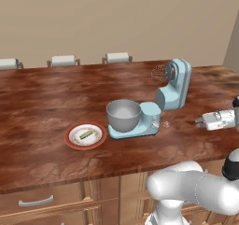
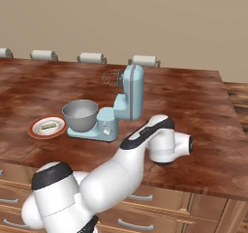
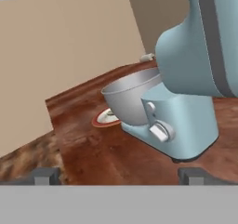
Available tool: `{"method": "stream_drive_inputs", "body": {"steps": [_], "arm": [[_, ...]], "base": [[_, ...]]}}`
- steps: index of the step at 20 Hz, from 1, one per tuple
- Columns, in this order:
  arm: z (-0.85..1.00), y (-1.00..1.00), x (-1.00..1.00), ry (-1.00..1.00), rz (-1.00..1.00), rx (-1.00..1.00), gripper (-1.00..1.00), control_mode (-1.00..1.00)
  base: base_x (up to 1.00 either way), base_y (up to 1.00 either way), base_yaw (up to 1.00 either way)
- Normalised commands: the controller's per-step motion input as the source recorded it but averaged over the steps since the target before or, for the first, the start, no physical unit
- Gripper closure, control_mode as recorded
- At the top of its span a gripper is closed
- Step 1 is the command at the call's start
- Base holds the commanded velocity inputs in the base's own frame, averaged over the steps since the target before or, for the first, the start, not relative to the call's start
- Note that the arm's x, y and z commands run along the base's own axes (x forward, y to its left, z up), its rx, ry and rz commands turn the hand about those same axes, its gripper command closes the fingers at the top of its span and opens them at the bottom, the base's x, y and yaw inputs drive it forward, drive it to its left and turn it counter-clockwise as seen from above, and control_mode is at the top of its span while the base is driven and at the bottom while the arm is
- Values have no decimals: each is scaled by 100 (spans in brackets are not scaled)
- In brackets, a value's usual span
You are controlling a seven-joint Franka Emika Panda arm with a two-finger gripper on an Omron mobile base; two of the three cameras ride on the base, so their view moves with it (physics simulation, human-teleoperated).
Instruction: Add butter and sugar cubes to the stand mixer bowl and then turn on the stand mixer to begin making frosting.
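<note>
The stand mixer (image 1: 163, 102) on the table (image 1: 42, 107) looks heavy and rigid, its bowl (image 1: 123, 115) hard and slick, while the butter (image 1: 86, 135) on the plate (image 1: 70, 140) seems soft, best pinched mid-length by the spread, empty end effector (image 3: 118, 174).

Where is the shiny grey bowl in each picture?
Left base view: the bowl sits at the middle, on the blue mixer, right of the red-rimmed plate.
Right base view: the bowl is left of middle, between plate and mixer.
Hand view: the bowl is at the middle, behind the mixer's knob.
Shared landmark: the plate.
</note>
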Motion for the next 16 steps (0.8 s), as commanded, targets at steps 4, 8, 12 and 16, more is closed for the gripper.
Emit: {"method": "stream_drive_inputs", "body": {"steps": [4,8,12,16], "arm": [[-12,5,10,-18,0,6,-100,-100],[0,19,10,-22,0,0,-100,-100],[-2,21,21,-11,-1,-10,-100,-100],[-12,14,27,-1,-5,-16,-100,-100]], "base": [[0,0,0],[0,0,0],[0,0,0],[0,0,0]]}}
